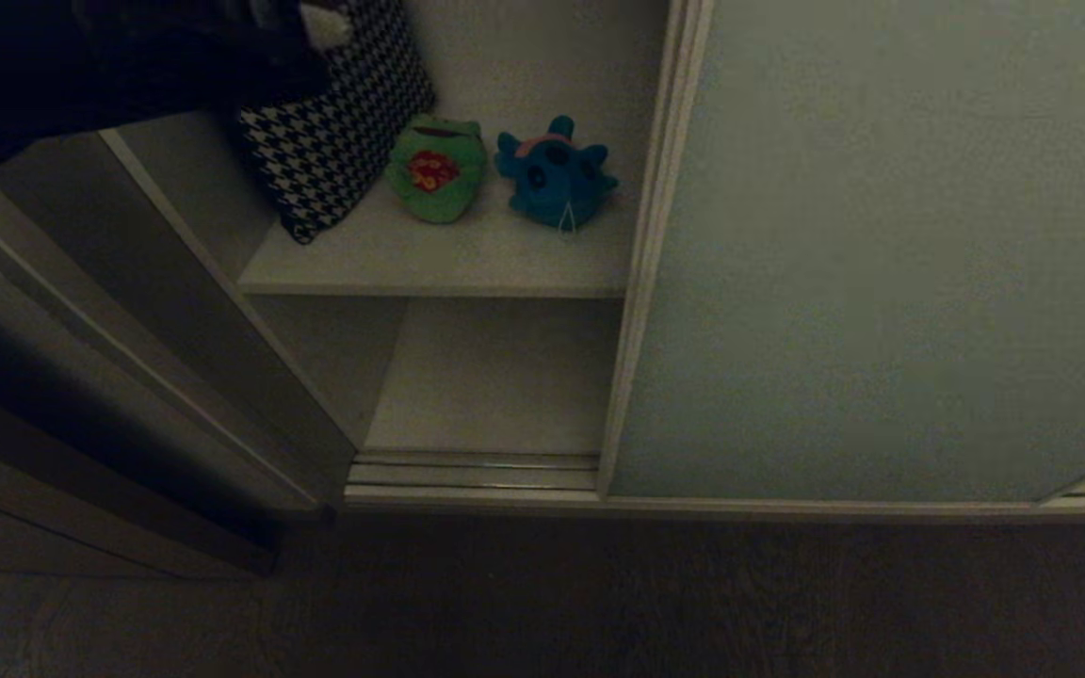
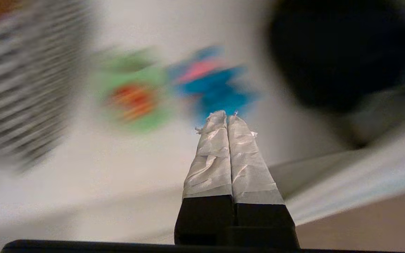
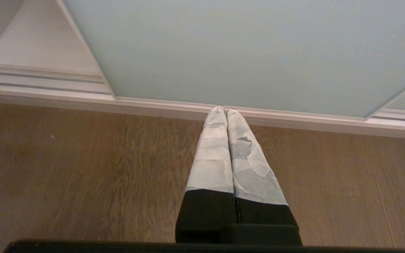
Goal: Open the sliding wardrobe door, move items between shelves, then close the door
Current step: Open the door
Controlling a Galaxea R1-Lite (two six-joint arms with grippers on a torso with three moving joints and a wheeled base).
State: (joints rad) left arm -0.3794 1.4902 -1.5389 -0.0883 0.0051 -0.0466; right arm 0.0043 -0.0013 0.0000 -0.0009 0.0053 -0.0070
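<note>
Sliding wardrobe door (image 1: 882, 254) pushed to the right, leaving the left bay open. On the upper shelf (image 1: 448, 264): green frog (image 1: 436, 169) with red patch beside teal-blue animal (image 1: 557, 174), close together but apart, with houndstooth cloth (image 1: 340, 122) leaning just left of the frog. Lower shelf (image 1: 495, 377) visible beneath. Left end effector (image 2: 226, 117) raised before the toys, taped fingers (image 2: 211, 158) pressed together, holding nothing. Right end effector (image 3: 225, 109) parked low over the wooden floor (image 3: 83, 168) near the door's bottom rail, fingers likewise together and empty.
</note>
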